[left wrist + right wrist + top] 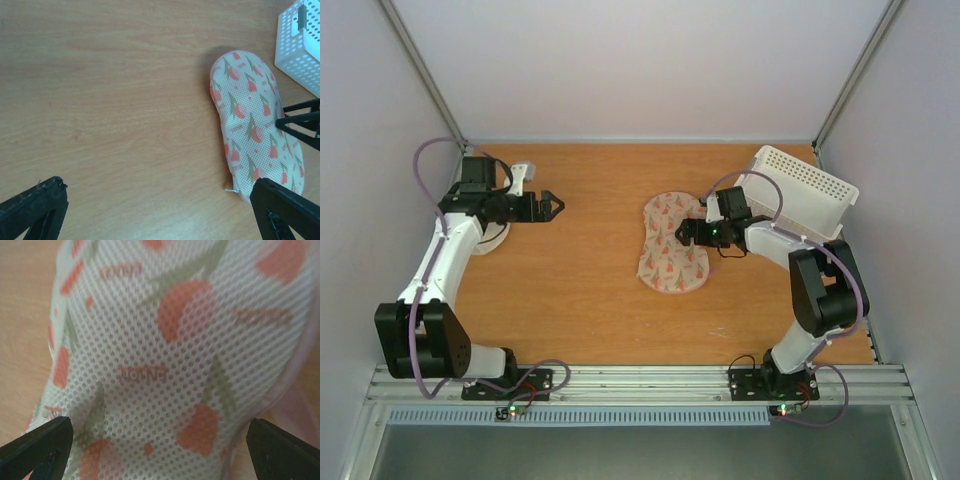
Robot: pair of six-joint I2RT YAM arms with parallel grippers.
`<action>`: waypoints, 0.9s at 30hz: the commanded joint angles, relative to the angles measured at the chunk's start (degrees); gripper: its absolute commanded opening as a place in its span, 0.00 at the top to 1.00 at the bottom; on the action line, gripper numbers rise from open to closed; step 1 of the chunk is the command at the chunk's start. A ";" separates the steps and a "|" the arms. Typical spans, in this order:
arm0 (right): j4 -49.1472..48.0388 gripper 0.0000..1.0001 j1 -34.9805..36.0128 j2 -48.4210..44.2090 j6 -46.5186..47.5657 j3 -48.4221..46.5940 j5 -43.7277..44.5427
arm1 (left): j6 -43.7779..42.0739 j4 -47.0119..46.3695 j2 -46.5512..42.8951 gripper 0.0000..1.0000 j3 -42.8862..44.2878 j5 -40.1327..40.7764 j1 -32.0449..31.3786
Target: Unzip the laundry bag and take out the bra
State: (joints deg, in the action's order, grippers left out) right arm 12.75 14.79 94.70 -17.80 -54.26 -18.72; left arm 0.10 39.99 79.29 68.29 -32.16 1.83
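Observation:
The laundry bag (672,245), a cream peanut-shaped pouch with pink-red prints, lies flat on the wooden table, zipped as far as I can see. My right gripper (688,232) is open and pressed close over the bag's right side. In the right wrist view the bag's mesh (175,350) fills the frame between the spread fingers (37,445), with its pink edge (295,385) at the right. My left gripper (555,205) is open and empty, well left of the bag; its view shows the bag (255,120) at the right. The bra is not visible.
A white perforated basket (802,188) stands tilted at the back right, just behind my right arm, and shows in the left wrist view (300,45). A white object (492,238) lies under my left arm near the table's left edge.

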 commanded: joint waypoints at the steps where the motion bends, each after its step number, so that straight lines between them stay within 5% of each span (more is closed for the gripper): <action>1: -1.14 0.05 0.57 2.77 0.18 0.74 -6.39 | 2.48 -1.95 -1.71 0.01 -2.73 -3.14 -0.07; 9: 1.02 0.21 8.98 12.40 9.80 -8.97 -7.62 | 6.60 -8.18 -2.28 0.01 -9.67 -7.13 -0.31; 19: 12.43 0.20 20.75 30.21 23.59 -35.89 -9.70 | 8.17 -11.85 -3.08 0.01 -14.26 -7.86 -1.10; 27: 13.63 0.13 22.91 31.06 24.14 -48.36 -4.21 | 7.65 -11.44 -3.91 0.01 -13.90 -9.14 -1.09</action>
State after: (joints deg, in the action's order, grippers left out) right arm 25.45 38.06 127.85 4.71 -97.84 -26.57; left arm 7.53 31.00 77.43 54.17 -39.27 0.91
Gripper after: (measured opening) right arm 0.858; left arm 0.994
